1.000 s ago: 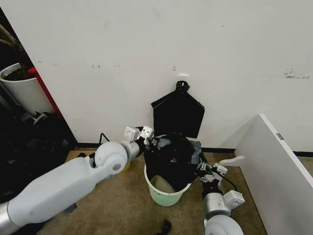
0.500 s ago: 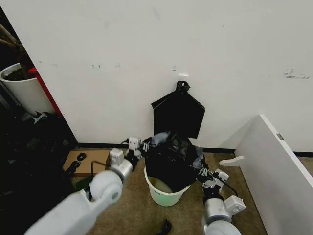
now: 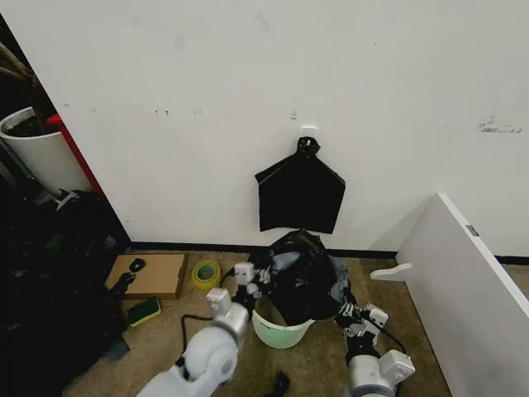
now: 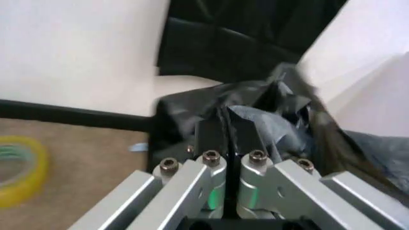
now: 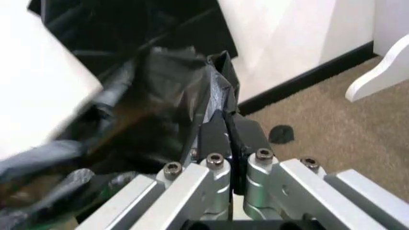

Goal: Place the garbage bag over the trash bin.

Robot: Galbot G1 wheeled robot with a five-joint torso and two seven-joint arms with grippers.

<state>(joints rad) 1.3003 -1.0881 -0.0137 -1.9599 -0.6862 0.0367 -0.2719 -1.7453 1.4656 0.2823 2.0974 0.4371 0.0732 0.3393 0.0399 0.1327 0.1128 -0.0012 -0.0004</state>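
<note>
I see my left gripper (image 3: 252,279) and right gripper (image 3: 345,309) low centre, both clamped on the garbage bag (image 3: 299,273)

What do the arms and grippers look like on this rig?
Both arms are glossy white with rounded, ball-like joints. The left gripper and right gripper match: silver metal linkages with hex-socket screws and flat black fingers. A thin black cable runs along the right arm's wrist.

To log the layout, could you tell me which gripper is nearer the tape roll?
Left. The left gripper holds the bag just beside the tape roll; the right gripper is across the bin.
</note>
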